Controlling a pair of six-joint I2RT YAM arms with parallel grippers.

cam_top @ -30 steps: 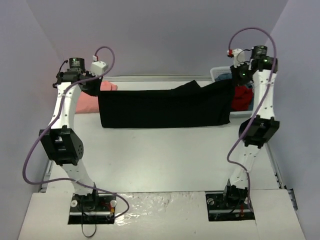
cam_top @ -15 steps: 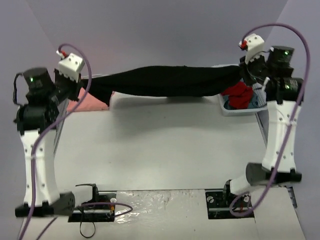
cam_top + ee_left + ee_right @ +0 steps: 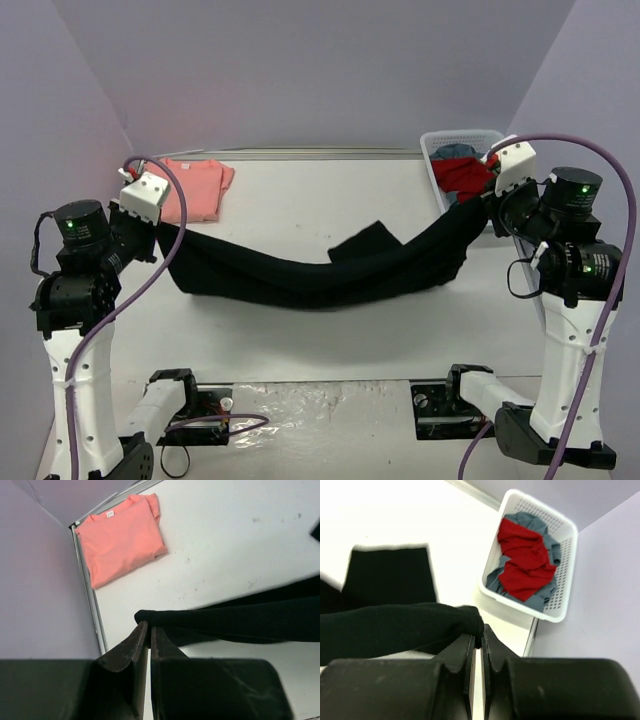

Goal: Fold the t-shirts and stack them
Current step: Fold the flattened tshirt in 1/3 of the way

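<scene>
The black t-shirt [image 3: 320,275] sags over the table [image 3: 330,345], its long axis running 9 to 3 o'clock. The left gripper [image 3: 149,627] is clamped on its 9 o'clock end, the right gripper [image 3: 477,636] on its 3 o'clock end. The folded salmon-pink t-shirt [image 3: 192,190] lies at 11 o'clock, nearer the left arm
</scene>
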